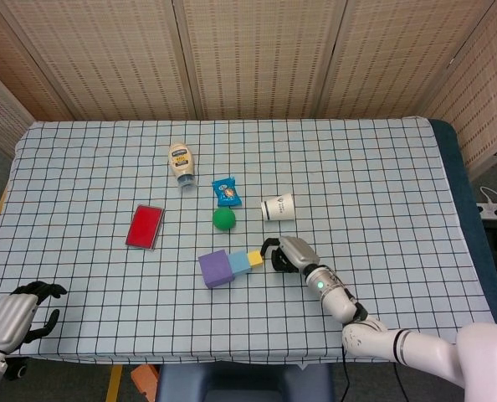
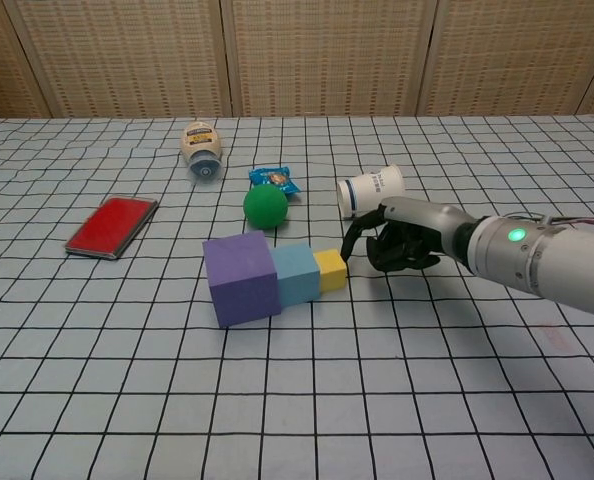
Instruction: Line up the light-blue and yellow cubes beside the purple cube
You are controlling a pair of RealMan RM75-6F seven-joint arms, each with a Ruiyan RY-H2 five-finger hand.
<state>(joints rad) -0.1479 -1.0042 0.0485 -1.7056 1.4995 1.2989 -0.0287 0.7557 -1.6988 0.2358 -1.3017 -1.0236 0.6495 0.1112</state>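
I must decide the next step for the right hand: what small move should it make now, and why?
Probably draw the right hand back from the yellow cube. The purple cube, light-blue cube and yellow cube already sit touching in one row, and a fingertip is at the yellow cube's outer side, so pushing further would likely only slide the row.

The left hand (image 1: 10,318) sits at the near left corner, its arm cut off by the frame edge. Print on the blue packet (image 1: 227,192) and bottle (image 1: 181,162) is too small to read.
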